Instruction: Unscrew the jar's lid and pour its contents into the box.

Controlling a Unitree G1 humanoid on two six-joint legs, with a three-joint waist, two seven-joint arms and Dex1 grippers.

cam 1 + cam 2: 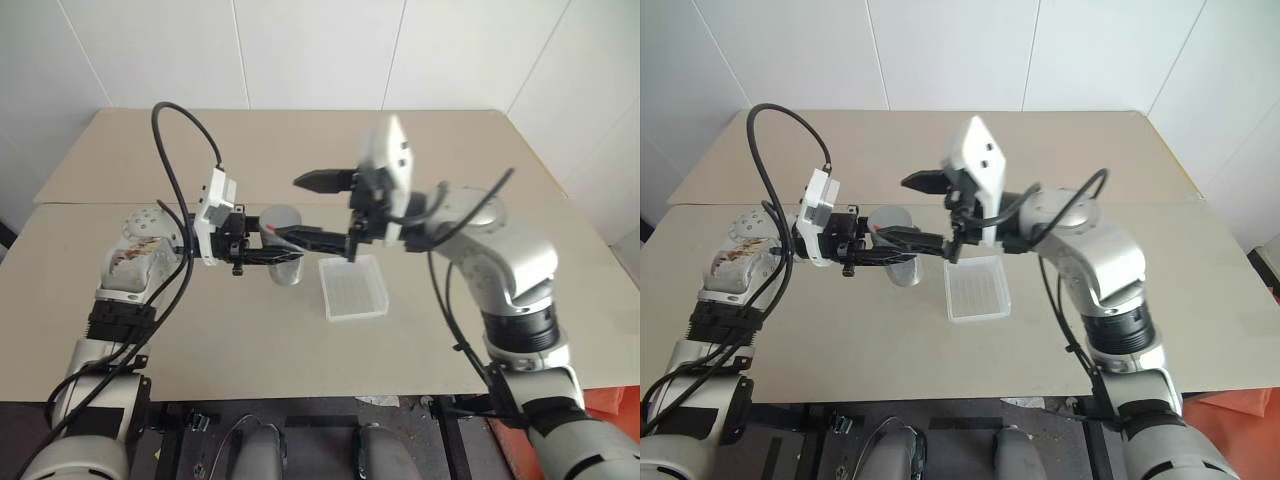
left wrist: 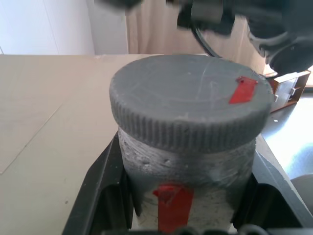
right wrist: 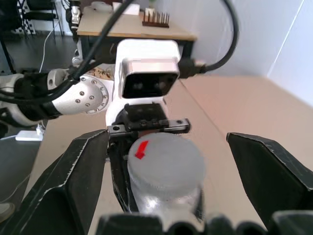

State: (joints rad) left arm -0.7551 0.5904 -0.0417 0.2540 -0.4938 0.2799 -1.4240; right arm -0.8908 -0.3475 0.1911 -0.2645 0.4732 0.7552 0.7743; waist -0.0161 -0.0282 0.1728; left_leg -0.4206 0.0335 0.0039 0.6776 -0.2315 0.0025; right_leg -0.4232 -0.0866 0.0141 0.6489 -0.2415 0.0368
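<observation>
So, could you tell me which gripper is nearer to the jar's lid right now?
The left. The left gripper is shut on the jar just below the lid; the right gripper is open, its fingers standing apart on either side of the lid.

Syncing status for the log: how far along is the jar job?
Done: left gripper holds the jar above the table. In hand: right gripper stands open, fingers either side of the lid, not gripping. Left: lid is still on; unscrew it, then pour into the box.
</observation>
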